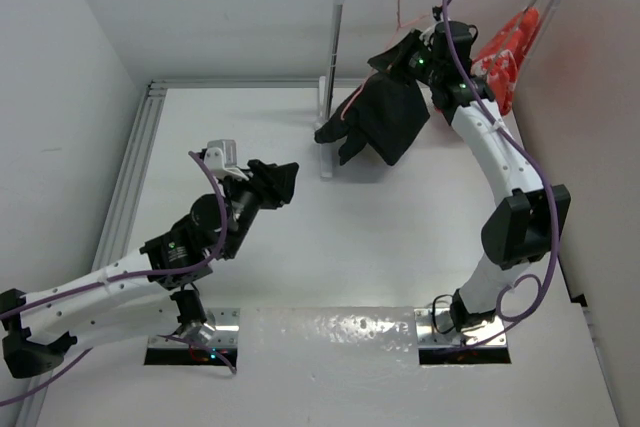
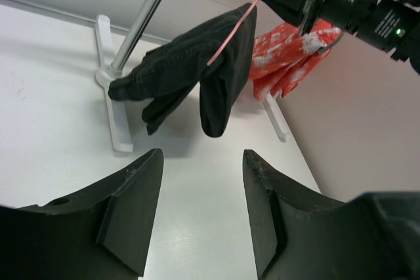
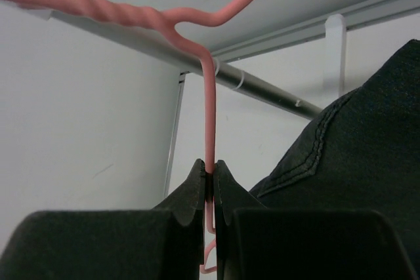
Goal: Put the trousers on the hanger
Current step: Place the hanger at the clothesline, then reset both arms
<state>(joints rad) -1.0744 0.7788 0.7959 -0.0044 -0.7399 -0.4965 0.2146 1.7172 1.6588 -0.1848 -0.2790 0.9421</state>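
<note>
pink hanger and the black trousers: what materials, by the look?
The hanger: thin wire, probably metal under a smooth pale-pink coating. The neck is twisted like wound wire.
The trousers: matte black woven cloth, possibly denim or heavy cotton. A raised double-stitched seam shows in the right wrist view, and the cloth drapes softly.

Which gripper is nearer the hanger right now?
Right. The right gripper has its jaws shut on the hanger wire. The left gripper is open over the table, well apart from it.
</note>
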